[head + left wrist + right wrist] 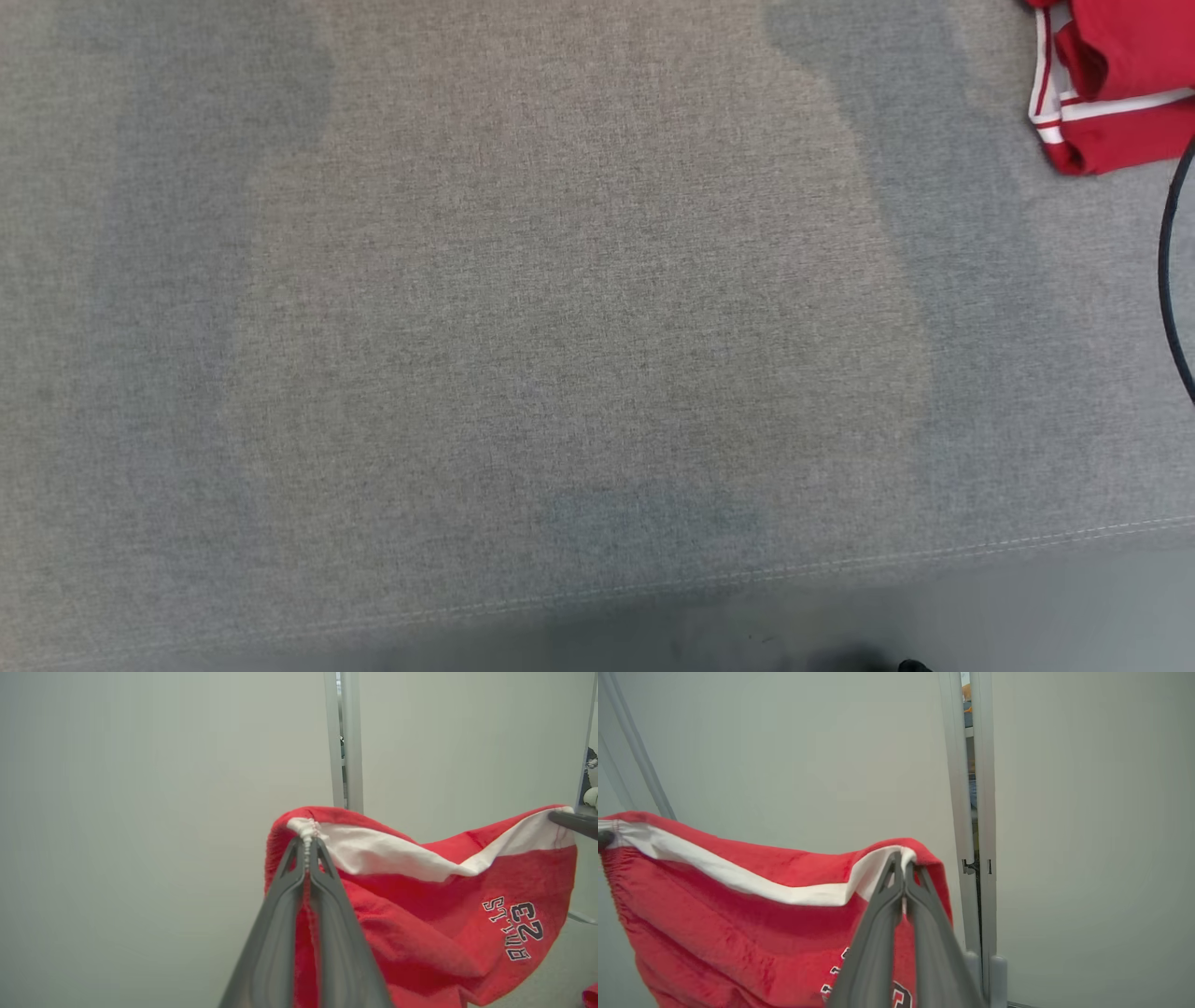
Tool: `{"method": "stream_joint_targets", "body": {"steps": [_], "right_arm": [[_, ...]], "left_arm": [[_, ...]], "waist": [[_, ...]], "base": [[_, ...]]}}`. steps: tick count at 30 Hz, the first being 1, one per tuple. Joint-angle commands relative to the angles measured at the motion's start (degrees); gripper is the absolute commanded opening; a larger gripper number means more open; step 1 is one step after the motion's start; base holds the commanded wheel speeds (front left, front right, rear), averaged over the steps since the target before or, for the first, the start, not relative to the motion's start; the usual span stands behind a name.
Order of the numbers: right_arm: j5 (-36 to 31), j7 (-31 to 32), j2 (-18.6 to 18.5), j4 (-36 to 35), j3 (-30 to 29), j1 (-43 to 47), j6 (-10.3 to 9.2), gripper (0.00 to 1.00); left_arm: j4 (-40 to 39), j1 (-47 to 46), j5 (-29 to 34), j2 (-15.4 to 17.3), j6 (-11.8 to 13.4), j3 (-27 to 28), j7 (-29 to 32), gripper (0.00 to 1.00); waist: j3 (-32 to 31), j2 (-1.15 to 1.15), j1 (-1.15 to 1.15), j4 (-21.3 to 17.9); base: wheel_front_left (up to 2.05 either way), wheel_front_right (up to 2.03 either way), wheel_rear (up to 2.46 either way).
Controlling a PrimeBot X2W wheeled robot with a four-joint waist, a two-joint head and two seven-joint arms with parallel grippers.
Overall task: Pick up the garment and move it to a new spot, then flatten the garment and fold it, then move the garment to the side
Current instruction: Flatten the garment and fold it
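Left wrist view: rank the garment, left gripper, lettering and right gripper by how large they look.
1. garment
2. left gripper, looks bigger because it is close to the camera
3. lettering
4. right gripper, cut off by the right edge, so its full size is unsure

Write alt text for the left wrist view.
The left pincer is shut on the white-banded edge of a red garment, held up before a pale wall. The right pincer holds the band's far end; dark "23" lettering shows on the cloth.
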Motion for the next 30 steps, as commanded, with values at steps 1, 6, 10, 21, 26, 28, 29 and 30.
{"method": "stream_joint_targets", "body": {"steps": [1, 6, 10, 21, 26, 28, 29, 30], "right_arm": [[-0.36, -0.22, -0.79, -1.13, -0.38, 1.57, -0.01, 0.0], [-0.55, -0.22, -1.96, -5.23, -0.25, 6.02, -0.01, 0.0], [1.49, -0.23, -3.91, -10.67, -0.22, 12.89, -0.01, 0.0], [6.78, -0.23, -11.13, -26.59, -1.23, 35.6, -0.01, 0.0], [6.48, -0.24, -12.66, -32.06, -2.53, 46.35, -0.01, 0.0], [5.97, -0.23, -13.02, -33.95, -2.98, 50.57, -0.01, 0.0], [6.05, -0.24, -13.06, -34.98, -3.69, 52.6, -0.01, 0.0], [6.01, -0.24, -13.22, -35.88, -4.15, 54.56, 0.0, 0.0]], "left_arm": [[-0.43, 2.29, -1.47, 0.3, 0.06, -0.16, -0.62, 0.0], [-2.93, 6.97, -4.0, 1.38, 0.06, -0.71, -1.7, 0.0], [-7.04, 14.34, -6.09, 3.32, 0.06, -1.08, -1.95, 0.0], [-22.97, 41.62, -5.79, 6.51, 0.05, 8.5, -1.96, 0.0], [-28.26, 54.18, -3.85, 4.74, 0.05, 13.64, -1.93, 0.0], [-30.02, 59.28, -2.88, 4.29, 0.05, 15.39, -1.94, 0.0], [-31.17, 61.81, -2.48, 3.77, 0.05, 16.01, -1.94, 0.0], [-32.02, 64.2, -2.17, 3.28, 0.05, 16.11, -1.93, 0.0]], "waist": [[0.78, 0.0, -0.01, 0.4], [0.58, 0.0, -0.01, 0.73], [-1.16, 0.0, -0.01, 0.81], [-9.17, 0.0, -0.01, 0.76], [-12.99, 0.0, -0.01, 0.85], [-14.41, 0.0, -0.01, 0.78], [-15.07, 0.0, -0.01, 0.74], [-15.75, 0.0, -0.01, 0.73]], "base": [[0.0, 0.0, 0.0], [0.0, 0.0, 0.0], [0.0, 0.0, 0.0], [0.0, 0.0, 0.0], [0.0, 0.0, 0.0], [0.0, 0.0, 0.0], [0.0, 0.0, 0.0], [0.0, 0.0, 0.0]]}}
